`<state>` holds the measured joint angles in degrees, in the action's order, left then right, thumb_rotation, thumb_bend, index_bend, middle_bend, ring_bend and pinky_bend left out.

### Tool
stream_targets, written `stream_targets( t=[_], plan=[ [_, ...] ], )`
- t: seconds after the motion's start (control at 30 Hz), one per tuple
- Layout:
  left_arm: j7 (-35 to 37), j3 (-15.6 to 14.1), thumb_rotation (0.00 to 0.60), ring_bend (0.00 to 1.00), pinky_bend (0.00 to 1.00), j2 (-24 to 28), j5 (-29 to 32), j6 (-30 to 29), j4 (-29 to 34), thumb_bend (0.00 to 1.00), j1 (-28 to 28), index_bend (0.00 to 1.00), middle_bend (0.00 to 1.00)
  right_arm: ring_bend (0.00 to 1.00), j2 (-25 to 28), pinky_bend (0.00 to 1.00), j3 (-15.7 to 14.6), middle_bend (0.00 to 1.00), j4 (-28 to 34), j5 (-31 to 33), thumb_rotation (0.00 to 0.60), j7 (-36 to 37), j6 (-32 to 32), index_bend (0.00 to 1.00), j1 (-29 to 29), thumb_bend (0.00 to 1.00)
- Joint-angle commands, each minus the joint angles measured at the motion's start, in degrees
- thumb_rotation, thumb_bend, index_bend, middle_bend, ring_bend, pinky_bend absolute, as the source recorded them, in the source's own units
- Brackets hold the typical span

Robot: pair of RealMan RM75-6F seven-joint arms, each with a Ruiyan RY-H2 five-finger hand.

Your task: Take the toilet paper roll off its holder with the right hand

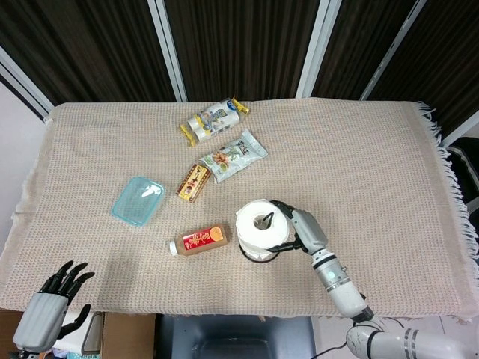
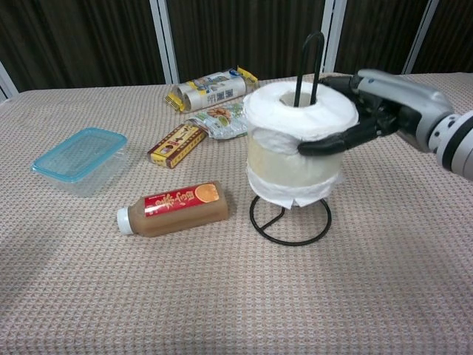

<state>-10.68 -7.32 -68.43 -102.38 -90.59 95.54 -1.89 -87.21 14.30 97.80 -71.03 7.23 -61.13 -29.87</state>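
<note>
White toilet paper roll (image 2: 299,140) partway up the upright black wire holder (image 2: 290,219), clear of its ring base, post tip still through the core. Right hand (image 2: 369,111) fingers (image 2: 332,142) grasp it from the right. Judgement: lift straight up.

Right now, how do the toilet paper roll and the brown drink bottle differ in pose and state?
The toilet paper roll stands upright, raised clear of the holder's ring base, while the brown drink bottle lies on its side on the cloth. The right hand grips the roll; nothing touches the bottle. The holder's post runs through the roll's core; the bottle lies free.
</note>
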Motion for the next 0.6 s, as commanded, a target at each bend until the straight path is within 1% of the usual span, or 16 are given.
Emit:
stream_targets(
  t=[0.03,0.33,0.5,0.6],
  plan=[
    [-0.7,0.0,0.6,0.06,0.24,0.1,-0.2,0.2,0.5,0.4,0.1,0.23,0.13,0.5,3.8,0.47,3.9,0.52,5.8,2.7,0.6,-3.8,-2.5,0.76,-0.3,0.12],
    [-2.4,0.0,0.6,0.06,0.24,-0.1,0.0,1.3,1.6,0.4,0.4,0.23,0.13,0.5,13.4,0.47,12.7,0.52,19.7,9.3,0.6,-6.4,-5.9,0.75,-0.5,0.12],
    [-3.2,-0.3,0.6,0.06,0.25,-0.2,-0.5,1.9,1.8,0.4,0.5,0.23,0.13,0.5,19.4,0.48,16.5,0.52,25.3,13.2,0.6,-5.5,-6.3,0.75,0.1,0.12],
    [-3.3,-0.3,0.6,0.06,0.25,-0.3,-0.4,2.0,1.9,0.4,0.6,0.23,0.13,0.5,22.4,0.48,18.1,0.52,27.6,13.4,0.6,-4.6,-7.7,0.74,1.1,0.12]
  ],
)
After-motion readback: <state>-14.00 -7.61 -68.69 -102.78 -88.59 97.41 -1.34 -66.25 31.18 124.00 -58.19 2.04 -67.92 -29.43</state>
